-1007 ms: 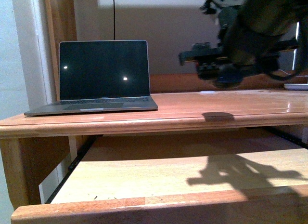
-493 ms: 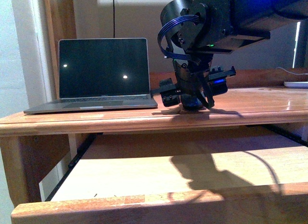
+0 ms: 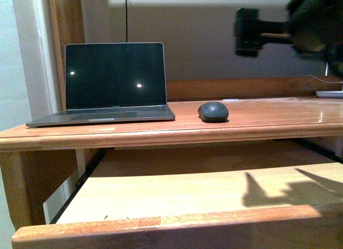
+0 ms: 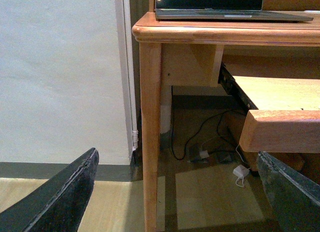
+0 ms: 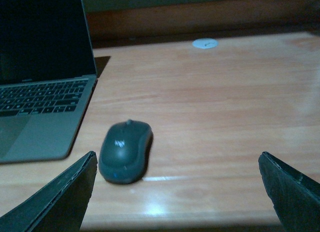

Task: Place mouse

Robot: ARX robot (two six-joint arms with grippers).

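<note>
The dark grey mouse point(image 3: 213, 111) lies flat on the wooden desk top point(image 3: 268, 116), just right of the open laptop point(image 3: 113, 83). In the right wrist view the mouse point(image 5: 125, 150) rests beside the laptop point(image 5: 40, 92) keyboard, free of any grip. My right gripper point(image 5: 177, 197) is open and empty, raised above and to the right of the mouse; in the front view it is a blurred dark shape point(image 3: 252, 37) near the top right. My left gripper point(image 4: 177, 197) is open and empty, low beside the desk leg point(image 4: 151, 132), out of the front view.
A pulled-out keyboard shelf point(image 3: 187, 193) juts forward under the desk top. A white flat object point(image 3: 329, 93) sits at the desk's far right. Cables and a white charger point(image 4: 240, 173) lie on the floor under the desk. A wall point(image 4: 60, 77) stands to the left.
The right gripper was down at the desk beside the laptop half a second ago. It has let go, lifted and swung up to the right, leaving the mouse on the desk.
</note>
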